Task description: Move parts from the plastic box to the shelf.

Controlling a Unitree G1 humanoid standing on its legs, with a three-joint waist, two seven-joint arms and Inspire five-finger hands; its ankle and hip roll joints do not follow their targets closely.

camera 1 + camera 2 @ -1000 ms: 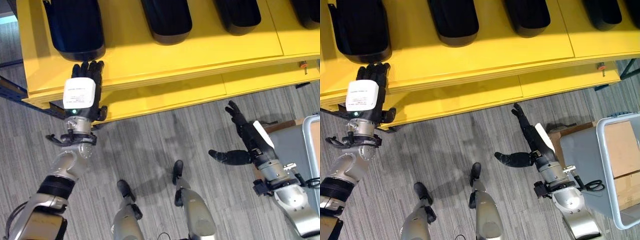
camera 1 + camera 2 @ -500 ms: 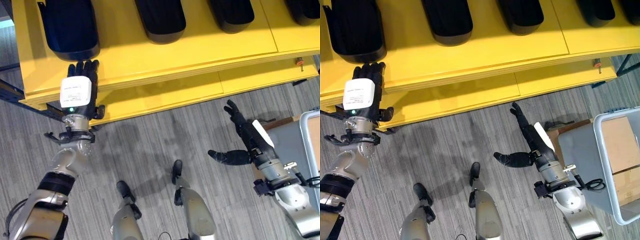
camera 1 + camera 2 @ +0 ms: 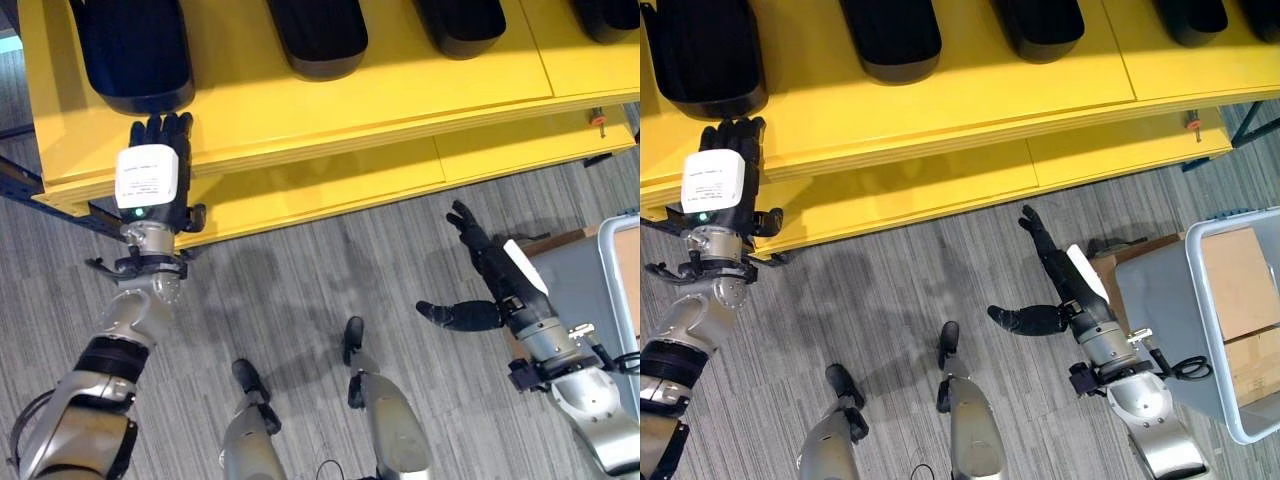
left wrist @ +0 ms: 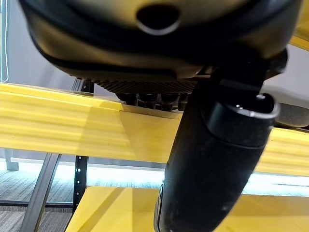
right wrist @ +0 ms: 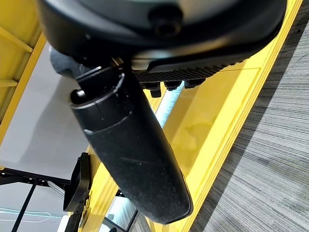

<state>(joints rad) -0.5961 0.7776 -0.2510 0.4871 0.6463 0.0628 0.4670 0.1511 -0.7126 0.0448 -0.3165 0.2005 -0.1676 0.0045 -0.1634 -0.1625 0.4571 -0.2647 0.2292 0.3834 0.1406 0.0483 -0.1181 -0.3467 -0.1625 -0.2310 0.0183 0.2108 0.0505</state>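
Note:
The yellow shelf [image 3: 350, 100] spans the far side, with several black bins on its top board. My left hand [image 3: 150, 180] lies flat at that board's front edge, just before the leftmost black bin [image 3: 135, 50], fingers straight and holding nothing. In the left wrist view the left thumb [image 4: 217, 159] stands before the yellow boards. My right hand [image 3: 1060, 265] hangs open over the floor, fingers spread and thumb out, empty. The grey plastic box [image 3: 1160, 310] stands at the right, just beyond that arm, with cardboard boxes [image 3: 1240, 270] inside.
More black bins [image 3: 320, 35] [image 3: 460, 20] sit along the top board. A lower yellow board [image 3: 330, 185] juts out beneath it. A small orange cap [image 3: 600, 122] marks the shelf's right edge. Grey striped floor [image 3: 300, 290] lies between the shelf and me.
The whole picture has shifted a little, so the camera moved. The left hand stays at the shelf edge by the bin; the right hand holds its open pose.

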